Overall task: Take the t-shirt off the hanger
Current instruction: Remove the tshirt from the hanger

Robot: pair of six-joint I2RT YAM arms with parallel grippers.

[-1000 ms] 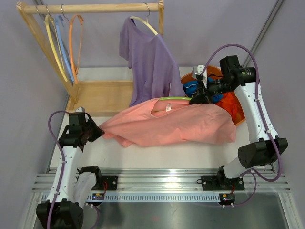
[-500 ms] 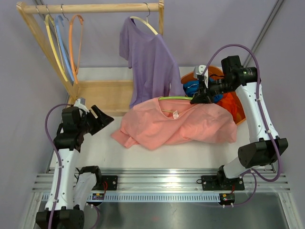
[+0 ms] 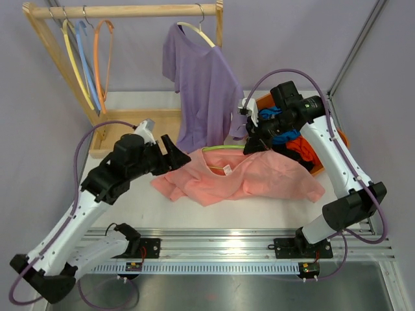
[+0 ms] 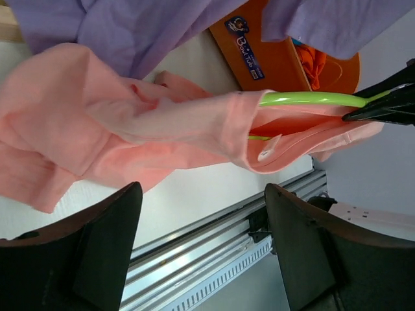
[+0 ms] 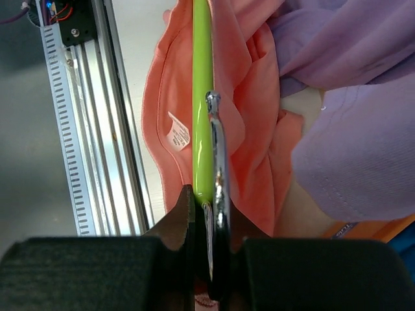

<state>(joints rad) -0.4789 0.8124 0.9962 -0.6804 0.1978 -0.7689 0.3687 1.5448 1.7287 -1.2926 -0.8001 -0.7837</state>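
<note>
The pink t-shirt [image 3: 259,181] hangs crumpled above the white table, still over a green hanger [image 3: 224,149] whose bar shows at the collar. My right gripper [image 3: 249,141] is shut on the hanger [image 5: 202,97] where its metal hook [image 5: 218,155] meets it, pink cloth [image 5: 243,78] on both sides. My left gripper [image 3: 176,153] hovers open over the shirt's left end, nothing between its fingers [image 4: 97,253]. In the left wrist view, the shirt [image 4: 97,129] and the hanger [image 4: 311,99] lie beyond the open jaws.
A purple t-shirt [image 3: 202,81] hangs from the wooden rack [image 3: 123,11] just behind the pink one. Yellow, blue and orange hangers [image 3: 84,58] hang at the rack's left. An orange basket [image 3: 321,159] with clothes sits at the right. A metal rail [image 3: 214,243] runs along the near edge.
My left gripper opened and let go of the shirt's left edge, then swung up and right toward the shirt. The right gripper carried the hanger leftward, and the shirt bunched up.
</note>
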